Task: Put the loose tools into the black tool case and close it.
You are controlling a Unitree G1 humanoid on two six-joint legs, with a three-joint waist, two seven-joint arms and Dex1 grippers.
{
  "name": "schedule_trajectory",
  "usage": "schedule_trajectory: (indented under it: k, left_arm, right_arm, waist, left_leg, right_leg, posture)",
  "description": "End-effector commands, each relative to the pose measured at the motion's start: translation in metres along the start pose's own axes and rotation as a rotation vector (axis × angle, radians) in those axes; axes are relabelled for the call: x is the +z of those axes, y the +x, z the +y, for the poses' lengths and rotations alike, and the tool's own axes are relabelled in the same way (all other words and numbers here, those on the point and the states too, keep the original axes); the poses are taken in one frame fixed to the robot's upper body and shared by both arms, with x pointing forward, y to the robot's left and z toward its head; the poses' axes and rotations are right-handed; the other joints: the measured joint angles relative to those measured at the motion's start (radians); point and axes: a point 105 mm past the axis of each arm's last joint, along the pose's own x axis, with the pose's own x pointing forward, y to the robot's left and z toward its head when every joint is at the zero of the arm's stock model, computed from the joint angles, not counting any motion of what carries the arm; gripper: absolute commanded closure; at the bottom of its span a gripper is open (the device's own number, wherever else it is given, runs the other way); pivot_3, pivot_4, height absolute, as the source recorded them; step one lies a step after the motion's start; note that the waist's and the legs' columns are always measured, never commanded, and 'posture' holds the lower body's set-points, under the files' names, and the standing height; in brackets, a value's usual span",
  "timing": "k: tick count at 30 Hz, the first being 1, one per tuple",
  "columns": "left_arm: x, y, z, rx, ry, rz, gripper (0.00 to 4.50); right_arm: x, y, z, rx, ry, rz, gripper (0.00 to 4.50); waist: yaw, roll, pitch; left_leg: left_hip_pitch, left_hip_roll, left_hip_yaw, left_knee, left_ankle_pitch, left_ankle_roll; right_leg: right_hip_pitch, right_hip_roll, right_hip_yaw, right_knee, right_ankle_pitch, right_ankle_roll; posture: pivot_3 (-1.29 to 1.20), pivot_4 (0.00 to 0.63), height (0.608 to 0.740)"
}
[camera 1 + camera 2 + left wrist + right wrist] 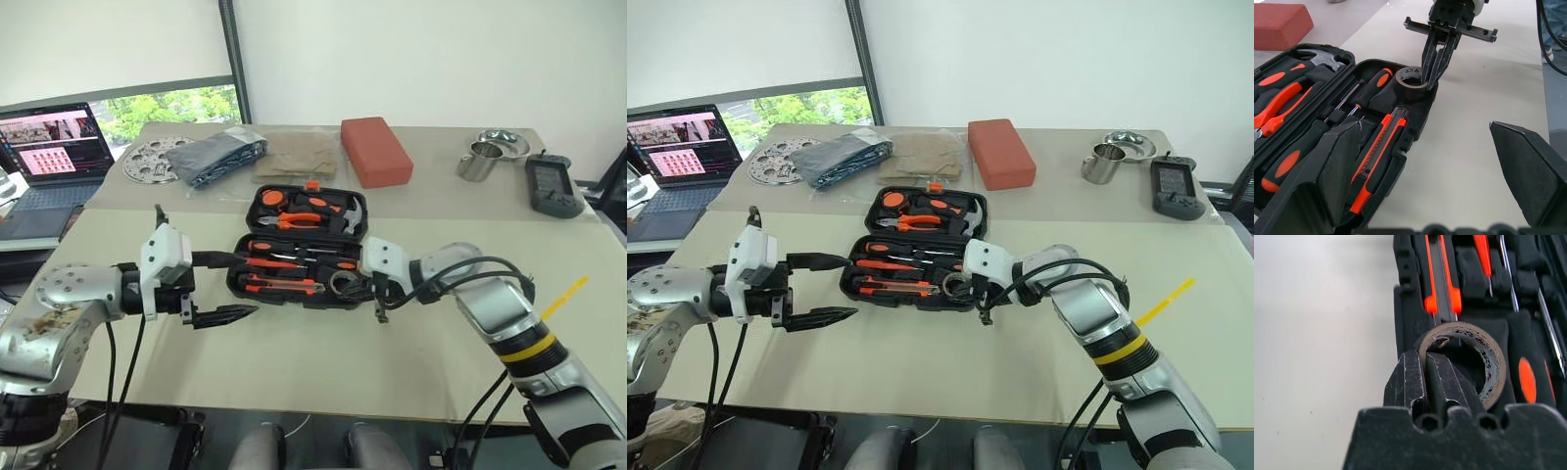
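Note:
The black tool case (238, 279) lies open mid-table. Its far half holds a hammer and pliers (304, 211). In the near half lie the orange-and-black utility knife (1378, 152) and two screwdrivers with black-orange handles (279, 262). A small dark tape roll (1488, 362) sits in the near half's right corner. My right gripper (1431, 84) is shut on the roll's wall, one finger (1449, 382) inside the ring and the other outside. My left gripper (243, 284) hovers open and empty just left of the case, pointing toward it.
Along the far side of the table are a red-orange block (375, 150), folded grey cloth (216, 157), tan cloth (294, 155) and a round perforated metal plate (152, 159). A metal cup (477, 162), a bowl (505, 144) and a dark device (552, 186) stand far right. A laptop (54, 147) sits at left.

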Motion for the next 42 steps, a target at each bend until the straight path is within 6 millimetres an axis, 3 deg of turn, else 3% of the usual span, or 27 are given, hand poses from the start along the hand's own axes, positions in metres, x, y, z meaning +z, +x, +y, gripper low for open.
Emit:
schedule_trajectory:
  k: [1, 8, 10, 15, 19, 22, 26, 31, 36, 42]
  left_arm:
    - [0.009, -0.004, -0.001, 0.013, 0.035, -0.007, 0.0]
    - [0.008, -0.005, 0.003, 0.038, 0.024, -0.021, 0.0]
    - [0.007, -0.007, 0.01, 0.072, 0.005, -0.043, 0.0]
    - [-0.005, -0.013, 0.031, 0.193, -0.029, -0.088, 0.0]
    - [-0.034, -0.018, 0.058, 0.336, -0.053, -0.041, 0.0]
    - [-0.044, -0.022, 0.082, 0.465, -0.084, -0.052, 0.0]
    - [-0.045, -0.026, 0.122, 0.645, -0.191, -0.152, 0.0]
    - [-0.06, -0.015, 0.157, 0.709, -0.343, -0.116, 0.0]
    - [-0.073, -0.002, 0.17, 0.687, -0.463, -0.084, 0.0]
    - [-0.079, 0.021, 0.161, 0.552, -0.497, -0.04, 0.0]
  right_arm:
    - [0.012, -0.003, -0.003, -0.001, -0.055, -0.021, 3.01]
    - [0.017, -0.006, -0.007, -0.033, -0.034, -0.056, 0.48]
    - [0.021, -0.009, -0.012, -0.057, -0.015, -0.087, 0.04]
    - [0.025, -0.014, -0.008, -0.037, -0.027, -0.13, 0.04]
    - [0.02, -0.011, -0.002, -0.024, -0.034, -0.123, 0.04]
    - [0.022, -0.013, -0.018, -0.111, 0.022, -0.165, 0.04]
    - [0.019, -0.025, -0.056, -0.296, 0.139, -0.209, 0.04]
    - [-0.003, -0.038, -0.094, -0.479, 0.344, -0.204, 0.04]
    - [-0.018, -0.034, -0.104, -0.533, 0.489, -0.18, 0.04]
    - [-0.029, -0.019, -0.099, -0.518, 0.61, -0.159, 0.04]
  waist:
    - [-0.001, 0.0, 0.0]
    - [0.0, 0.0, 0.0]
    - [-0.001, 0.0, 0.0]
    - [0.001, 0.0, 0.0]
    - [0.0, -0.001, 0.0]
    - [0.001, -0.001, 0.0]
    - [0.003, -0.002, 0.001]
    - [0.005, -0.003, 0.001]
    - [0.001, -0.003, 0.001]
    - [-0.001, -0.003, 0.001]
  left_leg:
    - [0.0, 0.0, 0.0, 0.0, 0.0, 0.0]
    - [0.0, 0.0, 0.0, 0.0, 0.0, 0.0]
    - [0.0, 0.0, 0.0, 0.0, 0.0, 0.0]
    - [0.0, 0.0, 0.0, 0.0, 0.0, 0.0]
    - [0.0, 0.0, 0.0, 0.0, 0.0, 0.0]
    - [0.0, 0.0, 0.0, 0.0, 0.0, 0.0]
    - [0.0, -0.001, 0.0, 0.001, 0.0, 0.0]
    - [-0.001, -0.002, 0.0, 0.0, 0.0, 0.0]
    - [-0.002, -0.002, -0.001, -0.002, 0.0, 0.0]
    - [-0.007, -0.002, 0.0, -0.003, 0.0, 0.0]
  right_leg:
    - [0.0, 0.0, 0.0, 0.0, 0.0, 0.0]
    - [0.0, 0.0, 0.0, 0.0, 0.0, 0.0]
    - [0.0, 0.0, 0.0, 0.0, 0.0, 0.0]
    - [0.0, 0.0, 0.0, 0.0, 0.0, 0.0]
    - [0.0, 0.0, -0.001, 0.0, 0.0, 0.0]
    - [0.0, -0.001, -0.001, 0.0, 0.0, 0.0]
    - [0.0, -0.001, -0.001, 0.001, 0.001, -0.001]
    - [-0.001, -0.001, -0.003, 0.002, 0.002, -0.002]
    - [-0.003, -0.001, -0.005, 0.004, 0.002, -0.002]
    - [-0.011, -0.001, -0.007, 0.01, 0.003, -0.003]
  posture:
    - [0.0, 0.15, 0.74]
    - [0.0, 0.15, 0.74]
    - [0.0, 0.15, 0.74]
    - [0.0, 0.15, 0.74]
    - [0.0, 0.15, 0.74]
    - [0.0, 0.15, 0.74]
    - [0.0, 0.15, 0.74]
    - [0.0, 0.15, 0.74]
    - [0.0, 0.15, 0.74]
    - [0.0, 0.15, 0.74]
